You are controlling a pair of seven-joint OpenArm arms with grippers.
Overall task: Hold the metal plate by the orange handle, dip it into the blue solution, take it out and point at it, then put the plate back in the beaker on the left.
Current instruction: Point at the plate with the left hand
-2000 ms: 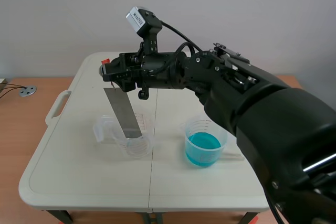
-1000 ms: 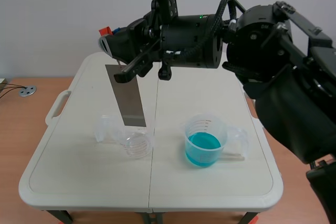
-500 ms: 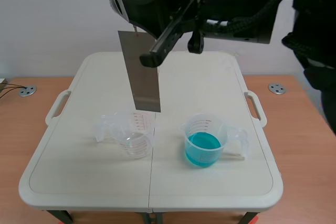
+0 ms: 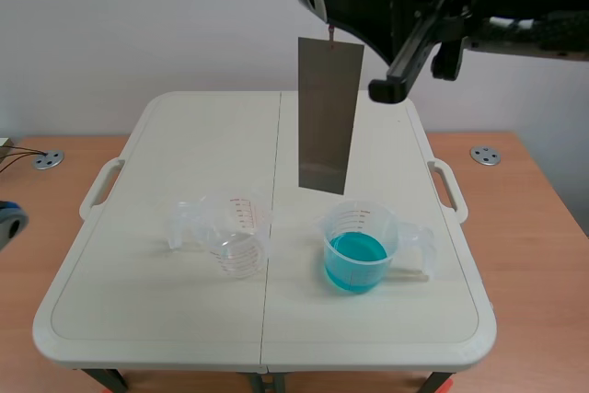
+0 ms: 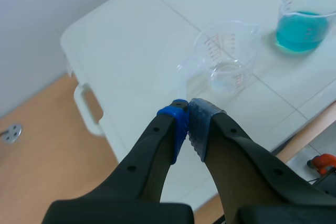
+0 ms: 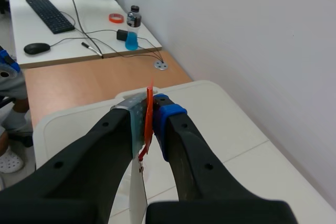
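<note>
Metal plate (image 4: 329,117) above white folding table (image 4: 156,306), pale wall (image 4: 138,16) behind

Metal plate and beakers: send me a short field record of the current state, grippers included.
metal plate: hanging roughly upright in the air, lower edge just above the right-hand beaker's rim in the scene view
orange handle: pinched in the right gripper
blue solution: in the right-hand beaker; plate not in it
empty beaker: clear, on the table, left of the other one
left gripper: shut on nothing, away from both beakers
step: dip not yet done
</note>
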